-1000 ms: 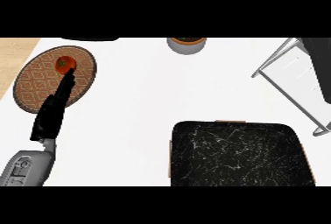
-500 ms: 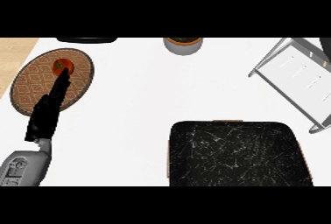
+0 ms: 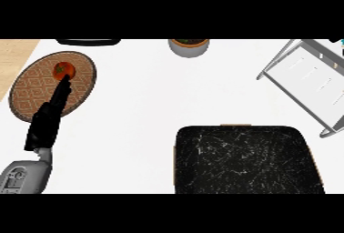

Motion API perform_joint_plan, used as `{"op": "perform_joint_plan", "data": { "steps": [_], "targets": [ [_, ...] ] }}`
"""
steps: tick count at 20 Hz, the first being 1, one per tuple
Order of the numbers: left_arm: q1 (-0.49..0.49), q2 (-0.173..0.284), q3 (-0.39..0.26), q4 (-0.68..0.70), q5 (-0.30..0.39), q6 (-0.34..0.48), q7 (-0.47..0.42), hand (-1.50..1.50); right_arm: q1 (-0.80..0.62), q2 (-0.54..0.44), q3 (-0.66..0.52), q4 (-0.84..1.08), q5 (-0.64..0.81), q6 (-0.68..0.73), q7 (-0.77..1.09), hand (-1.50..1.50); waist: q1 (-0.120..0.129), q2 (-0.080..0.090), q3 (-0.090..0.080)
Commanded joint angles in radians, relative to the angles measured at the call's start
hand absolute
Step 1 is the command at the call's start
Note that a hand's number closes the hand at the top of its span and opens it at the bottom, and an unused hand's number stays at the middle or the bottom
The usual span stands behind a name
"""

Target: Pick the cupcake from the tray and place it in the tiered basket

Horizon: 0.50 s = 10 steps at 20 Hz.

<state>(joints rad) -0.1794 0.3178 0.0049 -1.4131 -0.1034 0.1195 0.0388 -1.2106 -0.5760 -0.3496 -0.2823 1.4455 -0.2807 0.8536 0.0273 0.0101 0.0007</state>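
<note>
One hand, the left hand [image 3: 46,125], extends straight released fingers to touch the cupcake [image 3: 63,69] at ten o'clock on the round woven tray [image 3: 30,93]; grasp, lift and transfer to the tiered basket [image 3: 310,82] at two o'clock remain, apparently.

Blk scratched tray [image 3: 242,159], brown lattice plate [image 3: 33,86]
</note>
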Motion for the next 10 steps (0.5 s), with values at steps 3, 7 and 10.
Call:
{"op": "perform_joint_plan", "data": {
  "steps": [3, 7, 10],
  "targets": [
    [-0.012, -0.009, 0.008, 0.027, -0.008, 0.008, -0.001, 0.00, 0.051, 0.055, -0.153, -0.032, -0.168, -0.127, 0.024, 1.50, -0.017, -0.003, 0.001],
    [-0.009, -0.010, 0.018, 0.035, -0.009, -0.010, -0.015, 0.00, 0.124, 0.024, -0.155, -0.040, -0.201, -0.129, -0.049, -1.50, -0.015, -0.004, 0.000],
    [0.020, -0.034, -0.023, -0.040, -0.041, 0.011, 0.033, 0.00, 0.165, 0.031, -0.178, -0.091, -0.241, -0.247, -0.108, -1.50, -0.011, -0.005, 0.001]
  ]
}}
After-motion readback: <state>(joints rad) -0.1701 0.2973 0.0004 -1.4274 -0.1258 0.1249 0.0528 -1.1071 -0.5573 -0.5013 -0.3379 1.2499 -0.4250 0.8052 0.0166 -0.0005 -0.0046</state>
